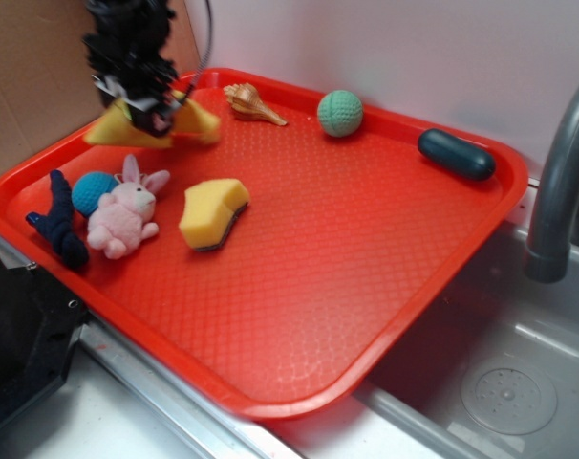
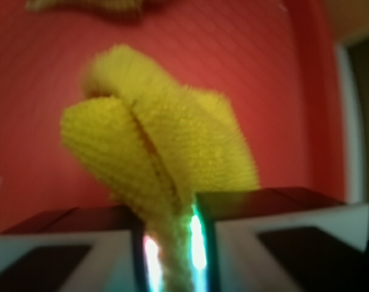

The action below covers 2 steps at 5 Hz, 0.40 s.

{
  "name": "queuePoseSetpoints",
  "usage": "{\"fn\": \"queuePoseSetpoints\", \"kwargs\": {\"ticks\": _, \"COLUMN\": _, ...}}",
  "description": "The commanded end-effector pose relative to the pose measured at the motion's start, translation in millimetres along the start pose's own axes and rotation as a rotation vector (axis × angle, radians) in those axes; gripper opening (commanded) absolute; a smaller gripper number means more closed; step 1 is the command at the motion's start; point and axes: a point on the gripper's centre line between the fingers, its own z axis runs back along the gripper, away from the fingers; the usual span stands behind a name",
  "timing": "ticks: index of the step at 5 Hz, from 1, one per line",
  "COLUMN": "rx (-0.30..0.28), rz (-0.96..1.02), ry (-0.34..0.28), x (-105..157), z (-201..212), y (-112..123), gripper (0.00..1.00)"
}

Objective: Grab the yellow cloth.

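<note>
The yellow cloth [image 1: 196, 122] hangs off the tray at its far left corner, blurred, pinched in my gripper [image 1: 152, 119]. In the wrist view the yellow cloth [image 2: 166, 146] fills the middle as a folded terry bunch, and its gathered end runs down between the two fingers of the gripper [image 2: 174, 243], which is shut on it. The red tray [image 2: 44, 91] lies below it.
On the red tray [image 1: 366, 249] lie a yellow sponge block [image 1: 213, 211], a pink plush bunny [image 1: 124, 215], a blue ball [image 1: 92, 189], a dark blue toy [image 1: 58, 222], a shell [image 1: 252, 103], a green ball [image 1: 340, 113] and a dark oblong piece [image 1: 456, 154]. A sink and grey faucet [image 1: 560, 182] stand at right.
</note>
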Motion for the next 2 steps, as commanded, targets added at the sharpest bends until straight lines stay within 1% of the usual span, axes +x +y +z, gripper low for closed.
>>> {"fn": "queuePoseSetpoints", "kwargs": {"ticks": 1, "rx": -0.063, "rz": -0.019, "ry": -0.071, "x": -1.1, "z": 107.2, "y": -33.9, "gripper": 0.0}}
{"fn": "queuePoseSetpoints", "kwargs": {"ticks": 2, "rx": -0.054, "rz": -0.084, "ry": -0.049, "x": 10.2, "z": 141.9, "y": -74.4, "gripper": 0.0}}
